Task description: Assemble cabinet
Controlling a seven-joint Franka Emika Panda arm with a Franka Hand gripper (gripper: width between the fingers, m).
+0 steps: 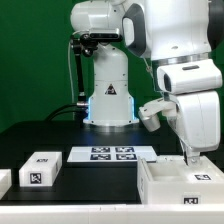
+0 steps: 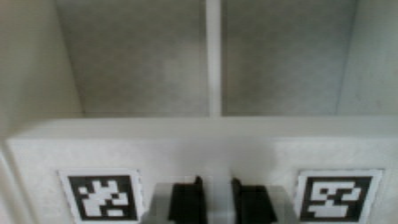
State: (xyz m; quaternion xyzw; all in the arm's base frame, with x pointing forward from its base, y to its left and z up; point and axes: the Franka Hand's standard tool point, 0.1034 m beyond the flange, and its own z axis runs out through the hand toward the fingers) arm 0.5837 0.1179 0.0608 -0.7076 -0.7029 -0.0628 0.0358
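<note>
The tool (image 2: 214,196) was held at a wall of the cabinet (image 1: 168,186), its jaws closed on it, so the cabinet could be tipped by a weak hold.

The white cabinet (image 1: 160,186) bears black-and-white square tags (image 2: 102,197), and the table (image 1: 40,135) is black.

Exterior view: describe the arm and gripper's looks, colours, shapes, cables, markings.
The arm has glossy white rounded shells with dark joints. Its base glows blue around a dark mark, and a black cable runs down beside it. The gripper has a white boxy body; the wrist view shows dark fingers.
</note>
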